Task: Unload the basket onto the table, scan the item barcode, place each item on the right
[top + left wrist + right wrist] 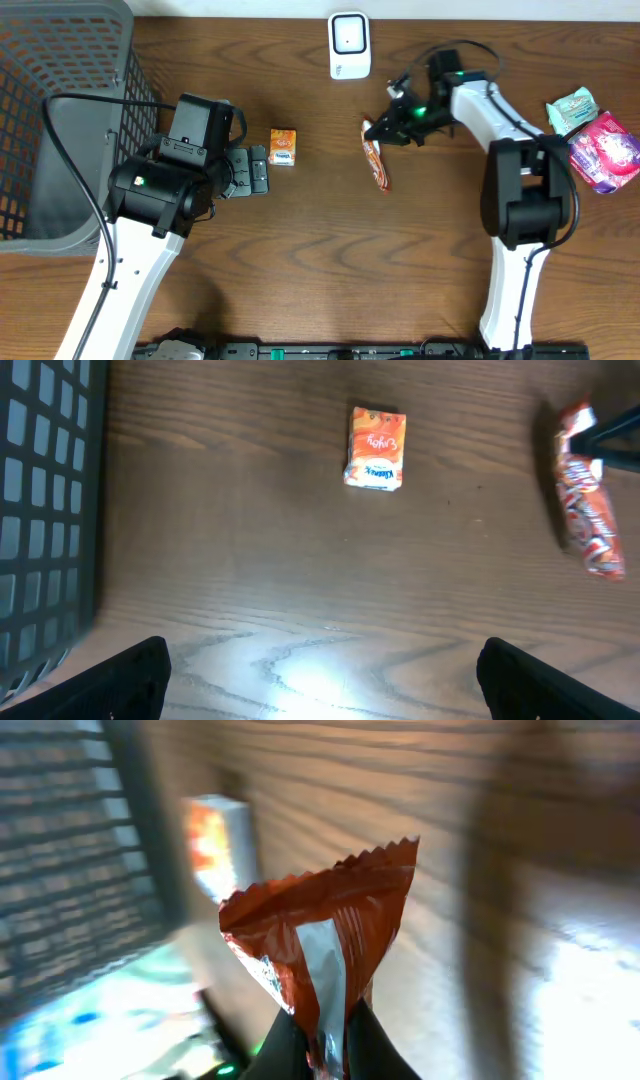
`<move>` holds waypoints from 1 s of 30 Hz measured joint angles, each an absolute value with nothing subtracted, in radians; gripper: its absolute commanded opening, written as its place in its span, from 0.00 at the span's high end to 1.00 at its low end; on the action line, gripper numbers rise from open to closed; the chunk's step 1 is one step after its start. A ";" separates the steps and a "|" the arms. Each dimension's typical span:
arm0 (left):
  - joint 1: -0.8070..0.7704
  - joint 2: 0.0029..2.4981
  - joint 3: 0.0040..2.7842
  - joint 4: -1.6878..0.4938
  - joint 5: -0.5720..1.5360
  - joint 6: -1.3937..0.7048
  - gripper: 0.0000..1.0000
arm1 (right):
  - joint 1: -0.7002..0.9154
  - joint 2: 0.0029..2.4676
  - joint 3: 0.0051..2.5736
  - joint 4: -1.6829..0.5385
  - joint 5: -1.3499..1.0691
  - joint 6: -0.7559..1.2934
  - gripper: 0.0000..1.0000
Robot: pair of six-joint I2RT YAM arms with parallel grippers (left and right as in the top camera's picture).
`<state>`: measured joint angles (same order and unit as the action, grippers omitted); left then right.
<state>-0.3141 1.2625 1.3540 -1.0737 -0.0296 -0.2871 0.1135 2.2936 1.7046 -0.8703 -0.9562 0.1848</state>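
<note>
Two right fingers seem clamped tight on the orange packet.

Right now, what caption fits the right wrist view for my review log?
Right hand pinches one end of an orange snack packet, wooden table blurred behind.

Dark wood-grain table, glossy sheen

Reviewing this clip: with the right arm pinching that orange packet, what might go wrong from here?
1. The right jaws pinch only the crimped end of the orange snack packet, so it may slip or swing when carried.
2. The wrapper looks creased and no barcode shows in any view, so it may reach the white scanner facing the wrong way and fail to read.
</note>
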 measured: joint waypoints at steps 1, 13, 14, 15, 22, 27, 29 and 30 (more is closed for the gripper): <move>-0.314 1.262 1.354 -1.074 -0.030 -0.287 0.02 | 0.101 2.294 1.689 -0.864 -0.993 0.181 0.99; -0.314 1.262 1.354 -1.074 -0.030 -0.287 0.02 | 0.018 2.294 1.526 -0.872 -0.886 0.229 0.82; -0.314 1.262 1.354 -1.074 -0.030 -0.287 0.02 | 0.005 2.294 1.541 -0.913 -0.860 0.231 0.81; -0.314 1.262 1.354 -1.074 -0.030 -0.287 0.02 | -0.010 2.294 1.570 -0.969 -0.820 0.230 0.80; -0.314 1.262 1.354 -1.073 -0.030 -0.287 0.02 | -0.049 2.295 1.843 -1.306 -0.533 0.177 0.35; -0.314 1.262 1.354 -1.074 -0.030 -0.287 0.02 | 0.008 2.294 1.965 -1.452 -0.457 0.099 0.30; -0.314 1.262 1.354 -1.074 -0.030 -0.287 0.02 | 0.044 2.294 1.963 -1.465 -0.433 0.082 0.27; -0.314 1.262 1.354 -1.074 -0.030 -0.287 0.02 | 0.063 2.294 1.956 -1.465 -0.418 0.075 0.21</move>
